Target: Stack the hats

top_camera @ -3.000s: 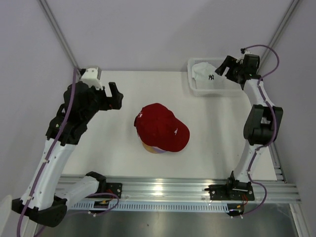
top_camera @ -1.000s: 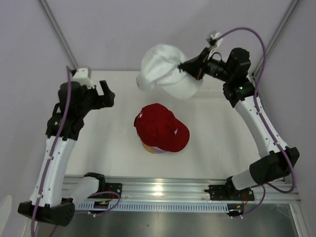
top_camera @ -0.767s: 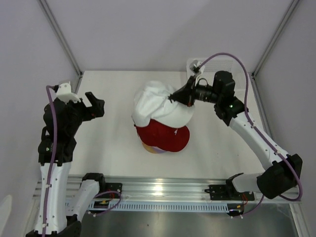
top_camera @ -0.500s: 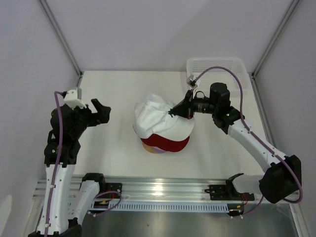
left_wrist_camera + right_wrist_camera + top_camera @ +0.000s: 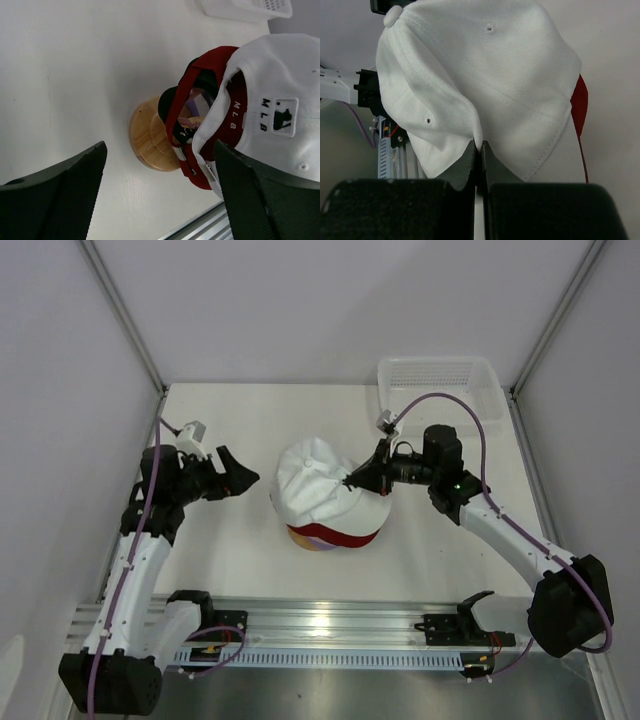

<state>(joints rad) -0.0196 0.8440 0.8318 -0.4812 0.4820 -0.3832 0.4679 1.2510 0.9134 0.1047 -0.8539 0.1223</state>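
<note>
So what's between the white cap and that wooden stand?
Nested caps. The left wrist view shows a red cap inside the white cap, then a black cap, above the wooden stand.

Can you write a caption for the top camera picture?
Right gripper pinches the white cap atop the red cap.

White links (image 5: 510,540), black joints (image 5: 441,446), purple cables (image 5: 440,398); black tool fingers (image 5: 60,200).

Desk centre blocked by the stack of hats (image 5: 332,531), right gripper (image 5: 352,483) pinching the white hat (image 5: 315,480) from the right, left gripper (image 5: 238,467) spread just beside its left, white basket (image 5: 440,373) filling the far right corner, bare desk (image 5: 250,408) along the far edge.
</note>
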